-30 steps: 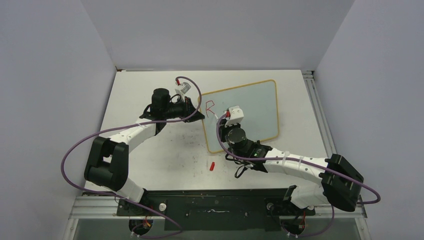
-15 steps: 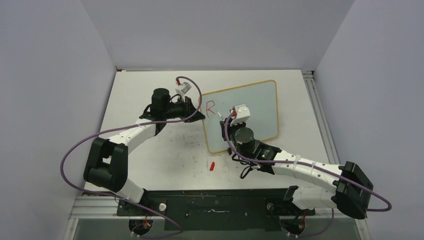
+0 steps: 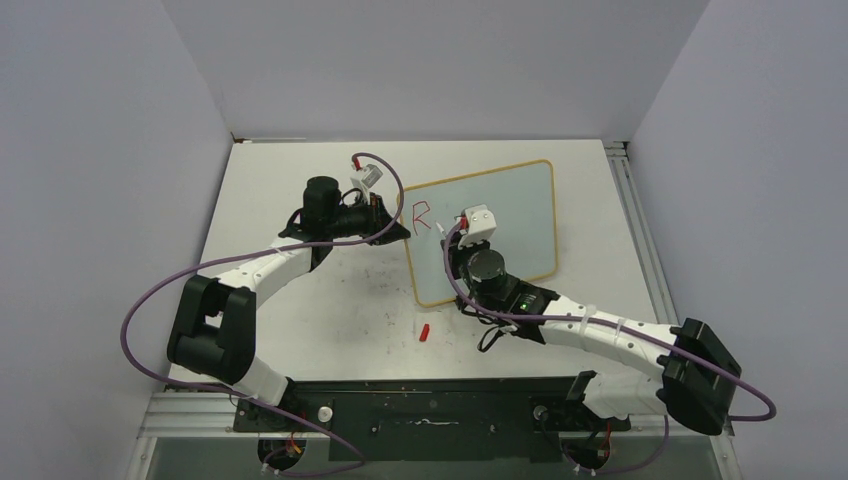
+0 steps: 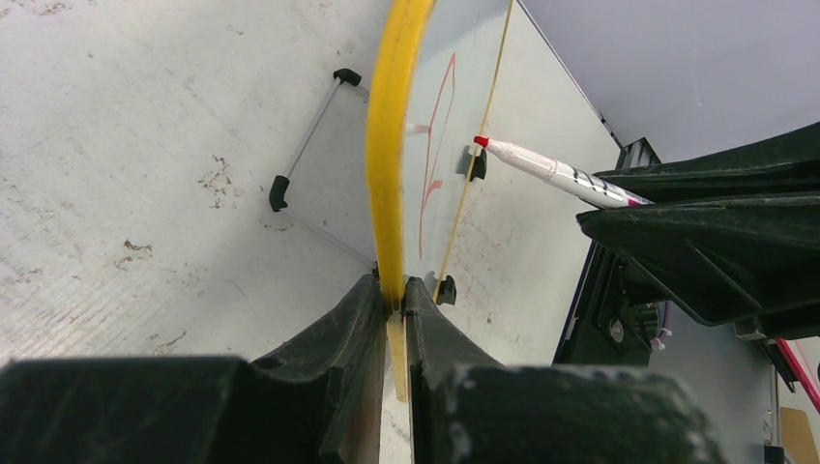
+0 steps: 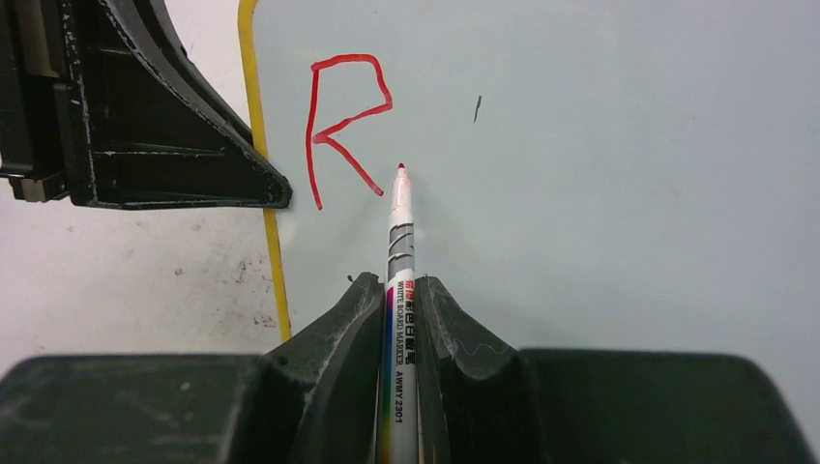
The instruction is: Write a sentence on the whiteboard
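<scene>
Nudged leftward, right jaws clamp the marker (image 5: 399, 242), tip just right of the sentence (image 5: 343, 123), a lone R; left jaws pinch the whiteboard (image 5: 600, 213) frame.

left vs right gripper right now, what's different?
Left gripper is shut on the whiteboard frame's edge; right gripper is shut on the marker. Left gripper sits at the board's rim beside the red R, off the writing surface; right gripper is over the surface, marker tip just right of the R. Shared: both black, both clamped.
</scene>
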### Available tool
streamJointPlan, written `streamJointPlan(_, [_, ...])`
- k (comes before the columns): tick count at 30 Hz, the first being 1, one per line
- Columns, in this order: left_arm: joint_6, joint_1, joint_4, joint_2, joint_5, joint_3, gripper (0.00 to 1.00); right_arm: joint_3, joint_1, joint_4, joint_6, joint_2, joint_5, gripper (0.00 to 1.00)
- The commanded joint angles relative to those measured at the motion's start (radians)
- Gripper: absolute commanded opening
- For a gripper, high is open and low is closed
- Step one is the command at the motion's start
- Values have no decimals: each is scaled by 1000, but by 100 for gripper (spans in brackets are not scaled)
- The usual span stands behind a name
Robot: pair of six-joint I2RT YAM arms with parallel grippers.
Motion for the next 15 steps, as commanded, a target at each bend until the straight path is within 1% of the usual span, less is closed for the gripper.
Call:
streamJointPlan(1, [22, -7, 14, -40, 6, 36, 0, 44, -22, 59, -14, 13, -25, 5])
streamJointPlan(15, [22, -7, 12, -41, 6, 35, 0, 52, -42, 75, -16, 43, -34, 5])
